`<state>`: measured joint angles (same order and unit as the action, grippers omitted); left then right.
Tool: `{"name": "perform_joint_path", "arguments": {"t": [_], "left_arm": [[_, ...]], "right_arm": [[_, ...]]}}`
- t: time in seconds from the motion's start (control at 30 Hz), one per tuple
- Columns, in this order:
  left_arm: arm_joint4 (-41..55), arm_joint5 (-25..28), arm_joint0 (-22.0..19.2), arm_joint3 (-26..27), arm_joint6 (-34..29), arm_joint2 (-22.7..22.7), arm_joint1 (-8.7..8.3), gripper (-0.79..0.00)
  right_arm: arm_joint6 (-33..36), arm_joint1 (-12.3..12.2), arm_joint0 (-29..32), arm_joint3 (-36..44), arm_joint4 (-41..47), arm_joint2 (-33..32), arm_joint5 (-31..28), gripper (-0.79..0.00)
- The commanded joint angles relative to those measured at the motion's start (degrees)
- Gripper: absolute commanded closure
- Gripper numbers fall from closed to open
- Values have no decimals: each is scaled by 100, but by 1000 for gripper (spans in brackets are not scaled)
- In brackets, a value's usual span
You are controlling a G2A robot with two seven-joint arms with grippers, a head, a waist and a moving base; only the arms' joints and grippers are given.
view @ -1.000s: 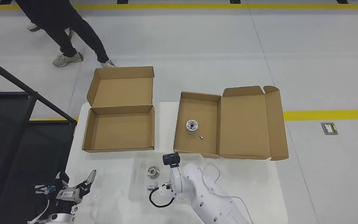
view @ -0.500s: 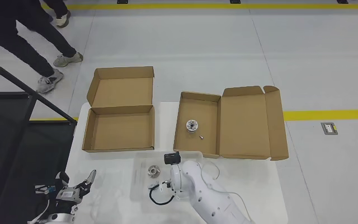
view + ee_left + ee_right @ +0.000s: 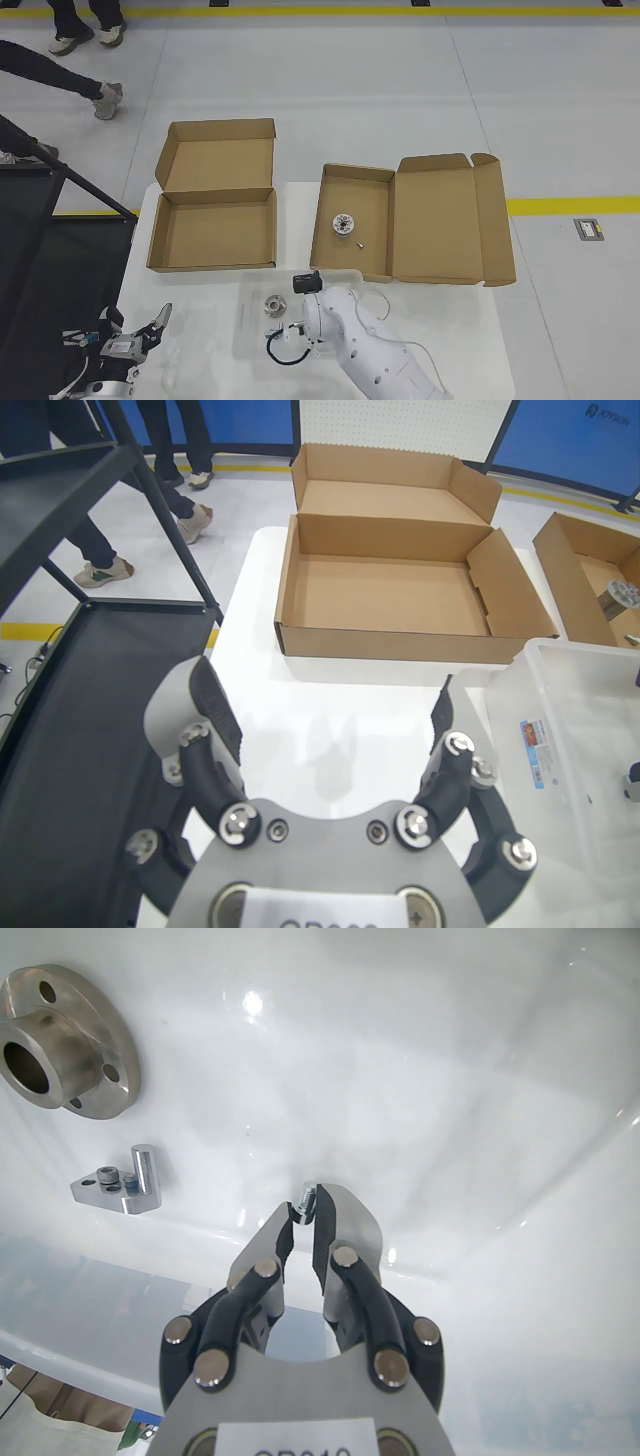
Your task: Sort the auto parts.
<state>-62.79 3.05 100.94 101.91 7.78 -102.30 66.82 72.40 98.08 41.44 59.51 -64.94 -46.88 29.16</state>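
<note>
A bolt [image 3: 306,1197] is held in the nearly closed right gripper [image 3: 303,1215] (picking step); lifting toward the box [image 3: 352,195] ahead is needed.

Two cardboard boxes [image 3: 215,235] [image 3: 355,205] and one clear bin [image 3: 575,680] are counted. Five metal parts are seen: one flange [image 3: 65,1063], one bracket [image 3: 120,1185], one bolt [image 3: 306,1200], one hub [image 3: 343,223], one screw [image 3: 360,241].

A round steel flange with bored hub [image 3: 65,1063] lies flat, hub up, in the clear plastic bin [image 3: 450,1078]. A small machined metal bracket with upright pin [image 3: 122,1183] sits near it. A short threaded steel bolt [image 3: 305,1200] is clamped in the right gripper [image 3: 303,1213]. A round silver toothed part [image 3: 343,223] and a small screw [image 3: 360,241] lie in the right cardboard box [image 3: 340,190].
</note>
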Motion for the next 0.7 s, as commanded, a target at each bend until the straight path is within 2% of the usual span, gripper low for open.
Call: {"name": "perform_joint_path", "arguments": {"t": [0.0,0.17,0.33,0.43,0.67], "left_arm": [[0,0,0,0,0,0,0,-785],[0,0,0,0,0,0,0,-785],[0,0,0,0,0,0,0,-785],[0,0,0,0,0,0,0,-785],[0,0,0,0,0,0,0,-785]], "right_arm": [[-23,-1,26,43,-9,-16,-42,0],[-121,-56,236,468,-68,-129,-274,0],[-240,-245,747,1438,-399,-437,-747,0],[-577,-388,1244,2286,-855,-545,-1275,0],[-1890,-667,2533,3934,-2525,-614,-1724,0]]}}
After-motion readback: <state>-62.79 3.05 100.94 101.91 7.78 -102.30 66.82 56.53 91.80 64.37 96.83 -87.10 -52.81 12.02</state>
